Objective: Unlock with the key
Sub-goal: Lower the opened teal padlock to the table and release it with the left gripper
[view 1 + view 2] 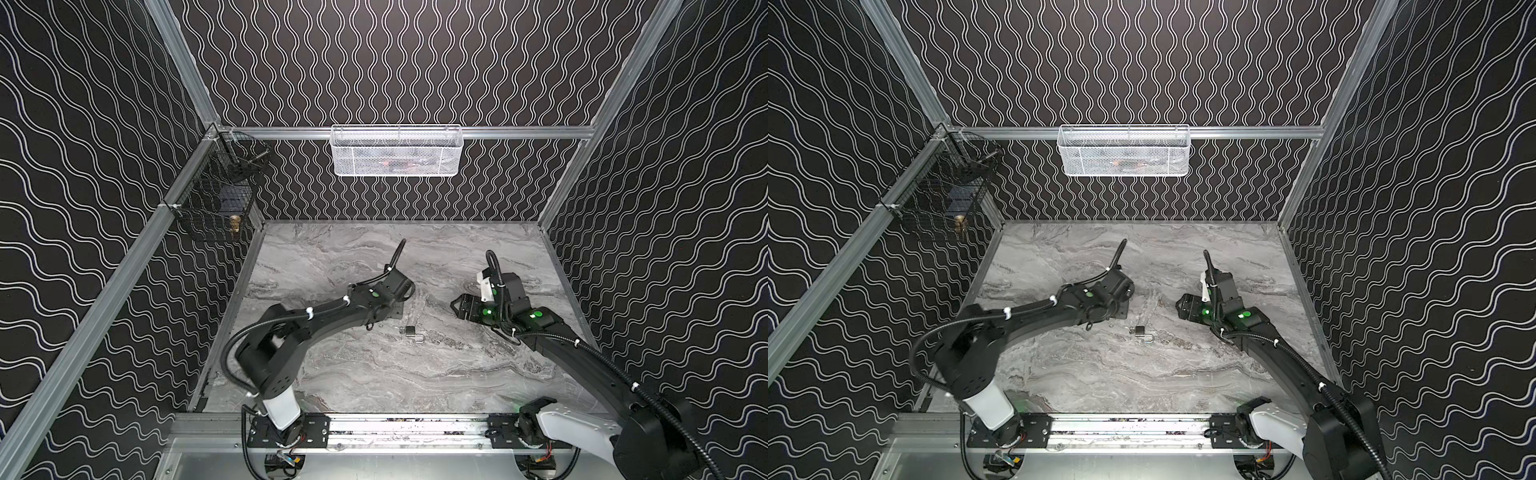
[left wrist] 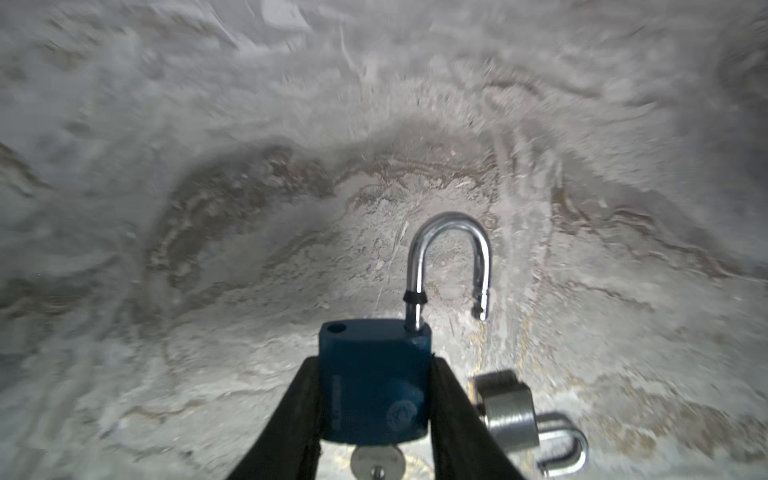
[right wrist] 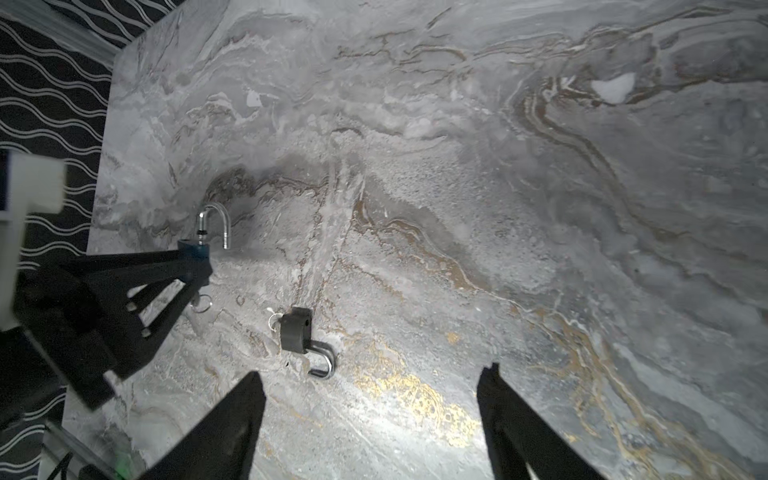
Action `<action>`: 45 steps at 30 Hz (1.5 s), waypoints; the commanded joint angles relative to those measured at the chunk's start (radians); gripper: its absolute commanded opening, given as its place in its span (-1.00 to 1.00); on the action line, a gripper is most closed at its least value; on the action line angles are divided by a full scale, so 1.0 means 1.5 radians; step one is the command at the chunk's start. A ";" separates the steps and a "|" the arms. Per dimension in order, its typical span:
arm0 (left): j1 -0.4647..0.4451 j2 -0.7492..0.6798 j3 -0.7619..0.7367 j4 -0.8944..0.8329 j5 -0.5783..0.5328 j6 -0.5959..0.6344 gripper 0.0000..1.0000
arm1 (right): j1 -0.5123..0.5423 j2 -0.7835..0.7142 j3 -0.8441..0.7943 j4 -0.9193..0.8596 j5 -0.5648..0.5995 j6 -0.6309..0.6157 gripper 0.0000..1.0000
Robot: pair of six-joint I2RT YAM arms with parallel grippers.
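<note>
Logged both wrists over middle of table [image 1: 374, 374], well apart from side walls and back wall. Found left gripper [image 2: 374, 363] clamped on blue padlock [image 2: 374, 399]; shackle [image 2: 449, 253] with free end out of the body; key [image 2: 377, 462] at the underside, blurred, partly cut off. Found right gripper [image 3: 372, 374] spread wide, holding nothing, near grey padlock [image 3: 296, 330] lying flat on the marble. Cannot find blue padlock in both top views; hidden under left wrist.
</note>
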 commanded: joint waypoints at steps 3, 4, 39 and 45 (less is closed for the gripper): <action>0.001 0.076 0.054 -0.013 0.031 -0.042 -1.00 | -0.015 -0.001 -0.016 0.037 -0.020 0.009 0.63; 0.000 0.088 0.064 -0.014 0.031 -0.041 -1.00 | -0.018 0.002 -0.017 0.039 -0.025 0.005 0.63; 0.017 0.039 0.015 -0.008 0.040 -0.071 0.87 | -0.064 -0.049 -0.006 0.069 -0.041 0.000 0.64; 0.024 -0.057 -0.015 -0.003 0.046 -0.074 0.97 | -0.096 -0.072 0.011 0.065 -0.034 -0.014 0.65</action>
